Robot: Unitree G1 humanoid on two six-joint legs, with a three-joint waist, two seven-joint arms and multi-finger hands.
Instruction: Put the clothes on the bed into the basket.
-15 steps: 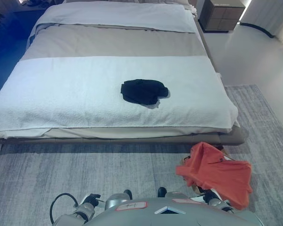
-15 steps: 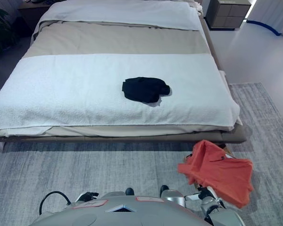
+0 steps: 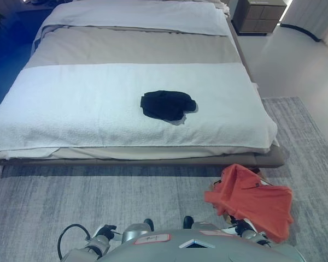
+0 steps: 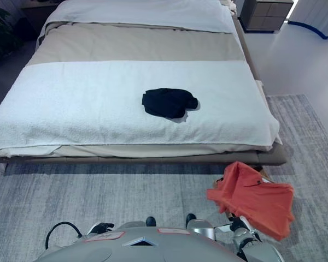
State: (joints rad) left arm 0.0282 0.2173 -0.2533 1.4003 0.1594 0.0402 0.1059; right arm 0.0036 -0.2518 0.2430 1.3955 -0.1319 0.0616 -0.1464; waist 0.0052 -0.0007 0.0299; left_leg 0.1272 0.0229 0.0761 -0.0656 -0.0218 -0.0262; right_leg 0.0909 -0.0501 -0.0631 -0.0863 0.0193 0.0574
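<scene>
A crumpled black garment (image 3: 167,105) lies on the white blanket near the middle of the bed (image 3: 71,109). On the rug by the bed's near right corner, an orange garment (image 3: 253,200) is draped over something, apparently the basket, of which only a tan sliver (image 3: 261,174) shows. My right hand (image 3: 245,229) is low at the bottom edge, just under the orange cloth's near side; its grip is hidden. At the bottom left my left hand (image 3: 103,233) hangs well short of the bed, too little of it visible to judge.
A grey rug (image 3: 98,196) runs along the near side of the bed. A dark nightstand (image 3: 258,16) stands at the far right by the head of the bed, and pale bare floor (image 3: 295,65) lies to the right.
The whole picture has shifted slightly, so the camera moved. The garments and both hands keep their places.
</scene>
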